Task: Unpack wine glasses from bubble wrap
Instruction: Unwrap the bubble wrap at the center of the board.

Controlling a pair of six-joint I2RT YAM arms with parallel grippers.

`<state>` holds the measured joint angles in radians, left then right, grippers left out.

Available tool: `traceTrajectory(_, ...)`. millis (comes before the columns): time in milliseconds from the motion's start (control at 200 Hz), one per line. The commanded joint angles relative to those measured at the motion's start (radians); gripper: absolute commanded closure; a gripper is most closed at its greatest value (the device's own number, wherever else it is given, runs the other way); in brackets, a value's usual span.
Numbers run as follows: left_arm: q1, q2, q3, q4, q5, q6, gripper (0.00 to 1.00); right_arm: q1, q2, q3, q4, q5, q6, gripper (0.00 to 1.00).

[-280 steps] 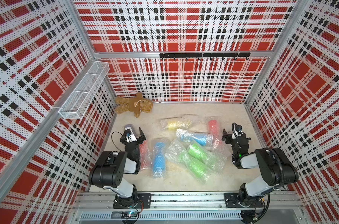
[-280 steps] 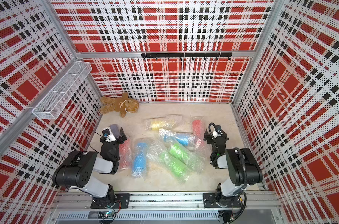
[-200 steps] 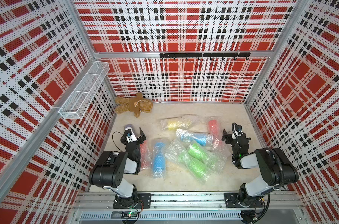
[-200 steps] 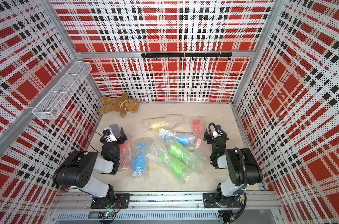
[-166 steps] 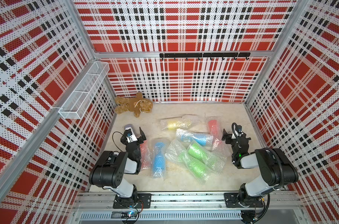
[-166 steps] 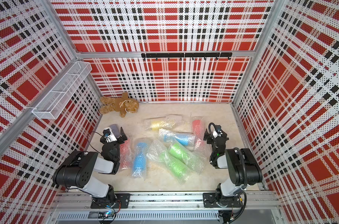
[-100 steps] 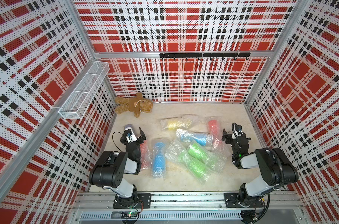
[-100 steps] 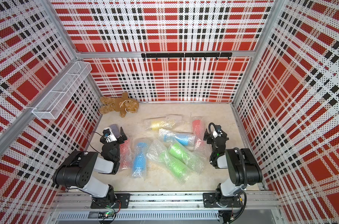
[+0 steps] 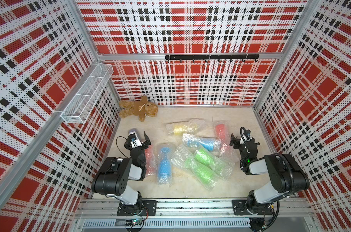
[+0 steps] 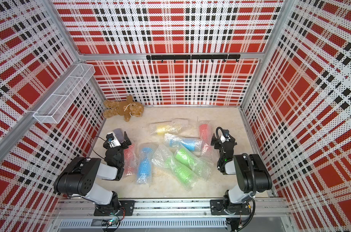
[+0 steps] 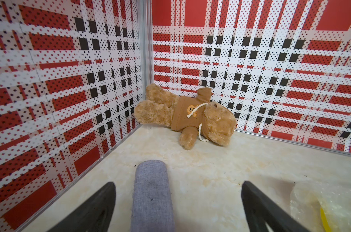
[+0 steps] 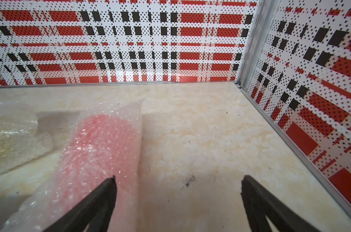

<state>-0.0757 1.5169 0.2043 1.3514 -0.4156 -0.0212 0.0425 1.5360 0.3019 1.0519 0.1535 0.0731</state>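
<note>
Nothing differs from the earlier frames: arms, bundles and bear [image 9: 139, 108] sit as before. On the table [image 9: 190, 188], seven glasses lie rolled in wrap [image 9: 179, 155], all on the robot's side of the bear: the yellow glass [image 9: 178, 128] nearest it, a red glass [image 9: 219, 129] well to its right. The left gripper [image 11: 177, 183] gapes wide and empty, aimed at the bear, with a grey case [image 11: 150, 192] between its jaws; the yellow glass lies outside them. The right gripper [image 12: 178, 177] gapes as wide, empty; the red glass lies by one jaw tip, contact unclear.
</note>
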Motion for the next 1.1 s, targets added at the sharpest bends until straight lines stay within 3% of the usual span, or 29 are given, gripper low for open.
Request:
traceTrajectory(0,-0.011,-0.132,0.073,-0.192,-0.092,-0.017,0.02,-0.006,-0.136,0.102,-0.235,0.040,0.009,0.00)
traceTrajectory(85,-0.045,-0.234,0.109,-0.230,-0.156,-0.014,0.02,-0.005,-0.244,0.169,-0.356,0.093,0.091,0.00)
traceTrajectory(170,-0.134,-0.322,0.182,-0.270,-0.177,0.061,0.02,0.013,-0.353,0.214,-0.409,0.102,0.182,0.00)
traceTrajectory(336,-0.489,-0.482,0.308,-0.449,-0.291,0.160,0.02,0.238,-0.492,0.396,-0.621,0.098,0.158,0.00)
traceTrajectory(391,-0.616,-0.529,0.351,-0.586,-0.388,0.138,0.02,0.318,-0.504,0.490,-0.791,0.115,0.210,0.00)
traceTrajectory(471,-0.786,-0.561,0.427,-0.823,-0.435,0.106,0.02,0.441,-0.487,0.618,-1.015,0.120,0.222,0.00)
traceTrajectory(521,-0.880,-0.556,0.488,-0.970,-0.624,-0.016,0.02,0.509,-0.468,0.712,-1.174,0.159,0.205,0.00)
traceTrajectory(556,-0.921,-0.550,0.544,-1.143,-0.687,-0.117,0.02,0.520,-0.453,0.783,-1.312,0.134,0.216,0.00)
traceTrajectory(591,-0.936,-0.543,0.606,-1.315,-0.643,-0.204,0.02,0.516,-0.437,0.845,-1.421,0.068,0.217,0.00)
traceTrajectory(656,-0.926,-0.536,0.705,-1.578,-0.486,-0.298,0.02,0.501,-0.429,0.894,-1.521,0.059,0.325,0.00)
traceTrajectory(691,-0.917,-0.538,0.727,-1.661,-0.457,-0.382,0.02,0.472,-0.436,0.894,-1.526,-0.080,0.341,0.00)
traceTrajectory(742,-0.893,-0.561,0.696,-1.680,-0.406,-0.491,0.02,0.450,-0.434,0.891,-1.538,-0.176,0.359,0.00)
traceTrajectory(832,-0.791,-0.631,0.596,-1.686,-0.195,-0.664,0.02,0.459,-0.407,0.900,-1.606,-0.326,0.344,0.00)
traceTrajectory(927,-0.672,-0.688,0.501,-1.711,0.049,-0.742,0.02,0.479,-0.436,0.797,-1.525,-0.545,0.327,0.00)
traceTrajectory(1012,-0.635,-0.738,0.474,-1.760,0.129,-0.732,0.02,0.544,-0.408,0.769,-1.578,-0.487,0.243,0.00)
traceTrajectory(1097,-0.629,-0.759,0.476,-1.813,0.125,-0.698,0.02,0.670,-0.314,0.809,-1.710,-0.379,0.132,0.00)
